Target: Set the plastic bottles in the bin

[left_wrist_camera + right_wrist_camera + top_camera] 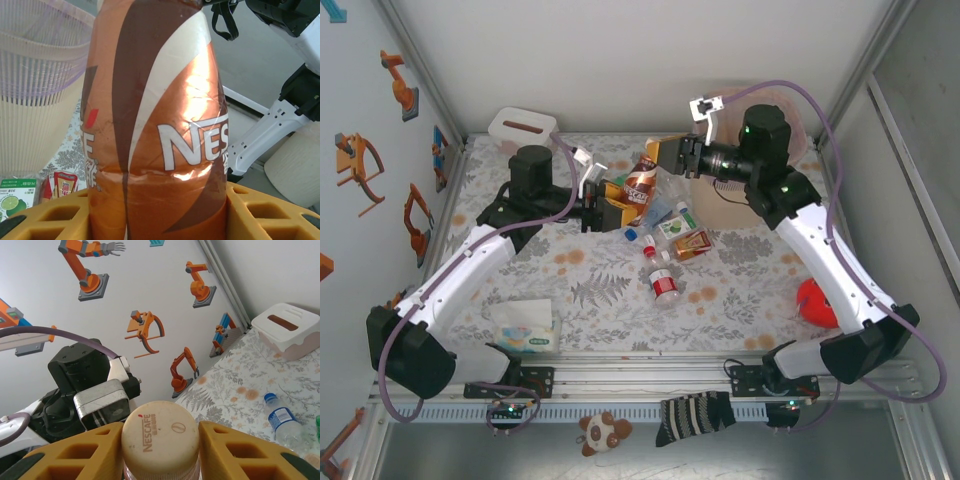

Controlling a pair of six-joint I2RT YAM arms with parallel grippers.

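a few loose plastic bottles (665,285) are scattered mid-table, some half hidden under the arms. just past them a brown nescafe bottle (642,180) is clamped round its body by the left gripper (620,198) and pinched snug at the cap by the right gripper (670,155). the bin (30,125) is mostly blocked by the right arm at the far corner.

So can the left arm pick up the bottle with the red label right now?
Probably not: the left gripper is clamped around the brown coffee bottle. The red-label bottle itself lies uncovered nearby.
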